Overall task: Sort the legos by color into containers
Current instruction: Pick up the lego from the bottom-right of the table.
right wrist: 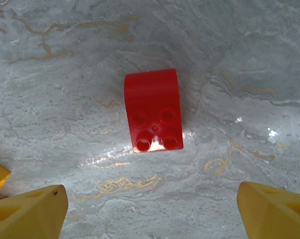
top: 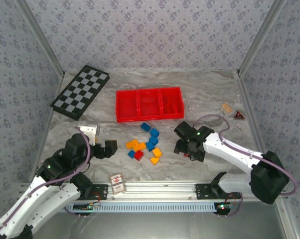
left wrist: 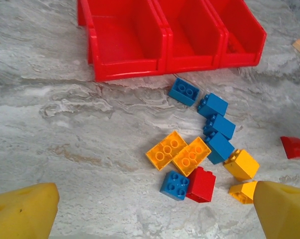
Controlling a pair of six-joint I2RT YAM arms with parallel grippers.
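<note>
You had the marble table [top: 200, 94] in front of you, with the checkered board [top: 80, 92] lying tilted at its far left. The red tray [top: 140, 118] sat at the centre back, its three containers side by side. The left compartment [top: 127, 105] and the middle compartment [top: 150, 103] showed you bare red floors. The right compartment [top: 181, 102] held a darker red lump that looked like red bricks, though red on red was hard to read.

Your left gripper [top: 107, 148] hung over the table left of the pile, its jaws spread wide with nothing between them. Your right gripper [top: 185, 147] hovered to the right of the pile, jaws also wide apart and touching nothing. A small card box [top: 117, 183] lay near the front rail.

The legos [top: 146, 145] lay loose on the table just in front of the tray, between your two grippers: a string of blue bricks [left wrist: 213, 104], two orange-yellow bricks [left wrist: 179, 152] touching each other, and a red brick [left wrist: 201, 184] against a blue one. A single red sloped brick [right wrist: 154, 110] rested studs-up on the table beneath your right gripper, apart from both fingers.
</note>
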